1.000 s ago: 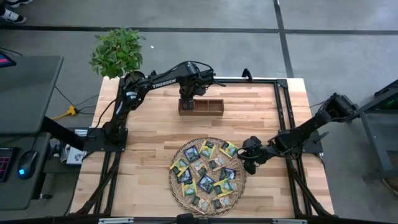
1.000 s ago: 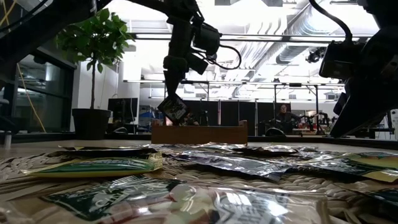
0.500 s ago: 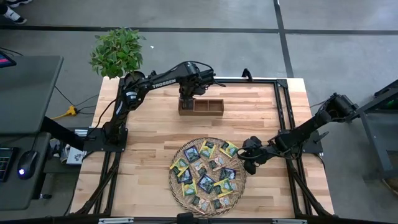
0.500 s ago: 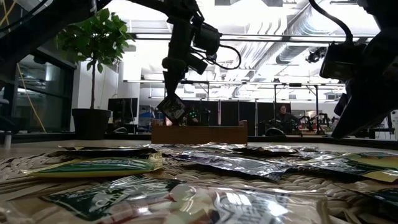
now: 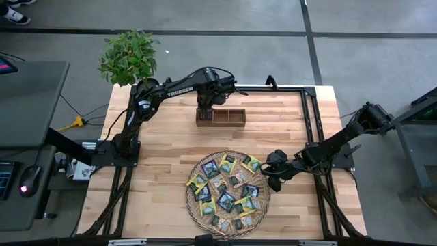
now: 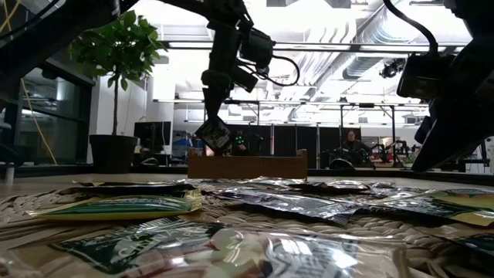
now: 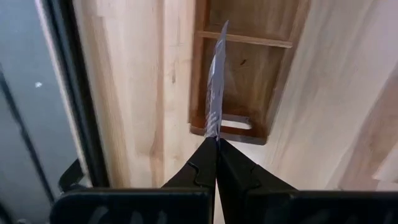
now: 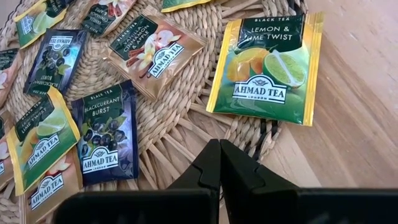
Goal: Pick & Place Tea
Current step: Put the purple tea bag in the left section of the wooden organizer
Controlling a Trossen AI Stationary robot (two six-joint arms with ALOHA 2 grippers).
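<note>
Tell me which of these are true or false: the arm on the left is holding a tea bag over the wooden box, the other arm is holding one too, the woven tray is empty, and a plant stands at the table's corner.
1. The left gripper holds a tea sachet above the wooden box. True.
2. The right gripper also holds a sachet. False: its fingers are shut on nothing, beside the woven tray.
3. The tray is empty. False: many sachets lie on it, among them a lemon and lime sachet.
4. A potted plant stands at a far corner of the table. True.
</note>
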